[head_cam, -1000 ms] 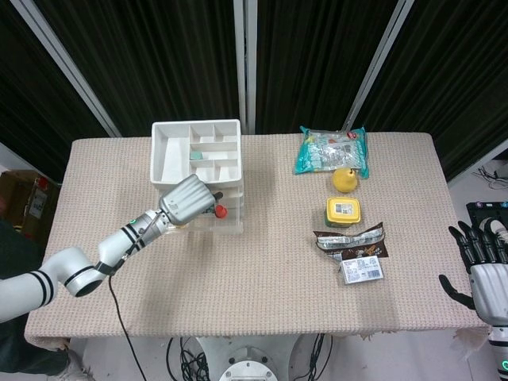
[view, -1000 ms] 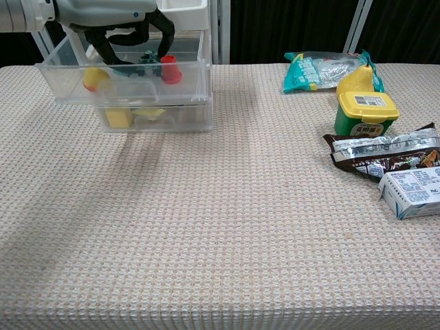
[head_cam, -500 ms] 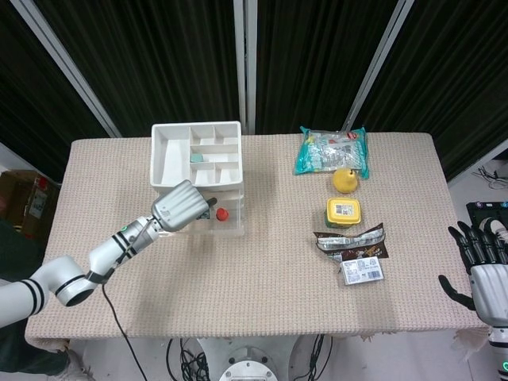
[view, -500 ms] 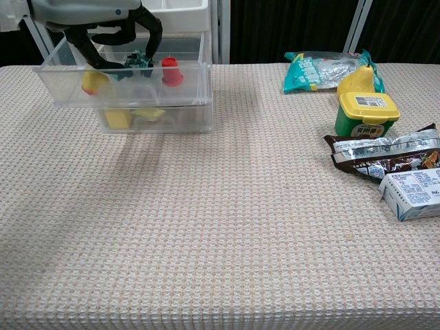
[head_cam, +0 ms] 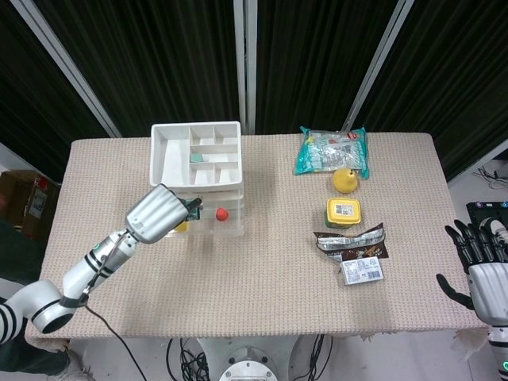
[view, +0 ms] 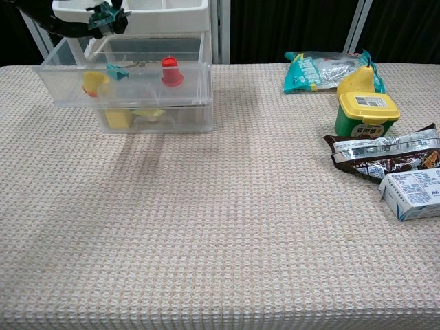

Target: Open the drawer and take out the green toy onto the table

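I've got the green toy pinched in my left hand, above the open drawer near the counter's far-left corner, high enough to pass its front wall w/o snagging. Right hand idles off the counter's right edge, fingers spread, holding nothing.

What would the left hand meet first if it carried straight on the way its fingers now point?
Probably the white tray atop the clear drawer unit. The left hand, holding the green toy, points up-right toward it; depth is unclear, so it might pass above.
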`<state>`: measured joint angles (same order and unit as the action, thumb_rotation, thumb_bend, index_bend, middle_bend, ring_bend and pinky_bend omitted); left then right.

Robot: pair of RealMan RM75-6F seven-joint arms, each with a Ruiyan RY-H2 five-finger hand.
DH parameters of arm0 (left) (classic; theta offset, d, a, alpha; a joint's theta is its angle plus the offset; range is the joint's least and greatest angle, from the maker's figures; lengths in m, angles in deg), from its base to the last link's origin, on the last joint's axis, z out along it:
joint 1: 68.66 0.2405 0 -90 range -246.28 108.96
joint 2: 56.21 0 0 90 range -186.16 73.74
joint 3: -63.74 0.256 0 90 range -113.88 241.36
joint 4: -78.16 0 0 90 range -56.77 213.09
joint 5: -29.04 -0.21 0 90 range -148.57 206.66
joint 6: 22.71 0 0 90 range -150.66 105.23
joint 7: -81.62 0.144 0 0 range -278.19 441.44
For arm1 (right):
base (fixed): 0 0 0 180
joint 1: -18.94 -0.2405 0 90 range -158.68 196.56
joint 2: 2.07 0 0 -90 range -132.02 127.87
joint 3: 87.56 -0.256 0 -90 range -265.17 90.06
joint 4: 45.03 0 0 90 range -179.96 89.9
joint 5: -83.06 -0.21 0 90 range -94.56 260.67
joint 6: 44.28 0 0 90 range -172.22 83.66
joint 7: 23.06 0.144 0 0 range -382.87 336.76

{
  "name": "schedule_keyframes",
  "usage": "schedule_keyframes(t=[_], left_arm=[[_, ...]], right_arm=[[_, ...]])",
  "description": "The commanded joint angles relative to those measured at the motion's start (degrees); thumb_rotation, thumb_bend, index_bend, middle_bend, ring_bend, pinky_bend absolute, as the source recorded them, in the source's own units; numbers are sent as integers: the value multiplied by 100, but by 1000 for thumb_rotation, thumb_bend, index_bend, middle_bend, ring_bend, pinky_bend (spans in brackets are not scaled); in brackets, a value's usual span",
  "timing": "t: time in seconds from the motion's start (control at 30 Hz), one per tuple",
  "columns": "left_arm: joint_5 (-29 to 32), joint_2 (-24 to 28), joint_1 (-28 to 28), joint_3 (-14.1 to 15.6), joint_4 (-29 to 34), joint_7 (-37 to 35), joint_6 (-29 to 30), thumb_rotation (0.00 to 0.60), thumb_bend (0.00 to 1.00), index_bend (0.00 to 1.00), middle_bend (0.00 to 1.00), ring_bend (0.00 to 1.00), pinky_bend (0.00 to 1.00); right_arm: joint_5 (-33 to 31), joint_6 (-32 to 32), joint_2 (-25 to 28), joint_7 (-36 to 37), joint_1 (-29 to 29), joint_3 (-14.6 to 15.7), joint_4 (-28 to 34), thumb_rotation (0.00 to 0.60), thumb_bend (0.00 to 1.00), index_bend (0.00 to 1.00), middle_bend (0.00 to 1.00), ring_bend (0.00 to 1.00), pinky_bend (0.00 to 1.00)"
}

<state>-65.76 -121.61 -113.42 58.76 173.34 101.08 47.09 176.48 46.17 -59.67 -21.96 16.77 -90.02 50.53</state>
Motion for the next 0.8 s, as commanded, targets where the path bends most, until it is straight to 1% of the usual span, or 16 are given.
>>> schedule_keyframes(t=[0.03, 0.17, 0.23, 0.3, 0.4, 0.57, 0.73, 0.8], left_arm=[[-522, 95, 395, 236, 446, 203, 501, 600, 413, 484, 866, 956, 1000], [-1185, -196, 537, 533, 615, 533, 595, 600, 413, 482, 866, 955, 1000], [-1392, -460, 542, 644, 590, 693, 462, 600, 414, 481, 866, 955, 1000], [-1459, -703, 517, 709, 497, 838, 245, 600, 414, 480, 866, 955, 1000], [-1387, -1140, 469, 737, 216, 1035, -141, 600, 410, 477, 866, 955, 1000], [-995, -1774, 484, 701, -285, 1312, -645, 600, 390, 457, 863, 951, 1000], [-834, -2148, 496, 647, -633, 1482, -802, 600, 380, 449, 861, 952, 1000], [-821, -2253, 494, 625, -715, 1543, -814, 600, 325, 421, 859, 952, 1000]], right_arm=[[23, -20, 1, -16, -19, 3, 14, 600, 208, 0, 42, 0, 0], [79, -26, -20, -31, -38, 20, 27, 600, 208, 0, 42, 0, 0], [103, -18, -31, -28, -35, 34, 22, 600, 209, 0, 42, 0, 0], [125, -6, -32, -21, -28, 48, 21, 600, 209, 0, 42, 0, 0], [155, 40, -27, 1, -6, 63, 16, 600, 208, 0, 42, 0, 0], [170, 90, -24, 54, 22, 78, -18, 600, 209, 0, 42, 0, 0], [164, 74, -31, 69, 18, 86, -33, 600, 208, 0, 42, 0, 0], [164, 67, -32, 71, 13, 87, -34, 600, 208, 0, 42, 0, 0]])
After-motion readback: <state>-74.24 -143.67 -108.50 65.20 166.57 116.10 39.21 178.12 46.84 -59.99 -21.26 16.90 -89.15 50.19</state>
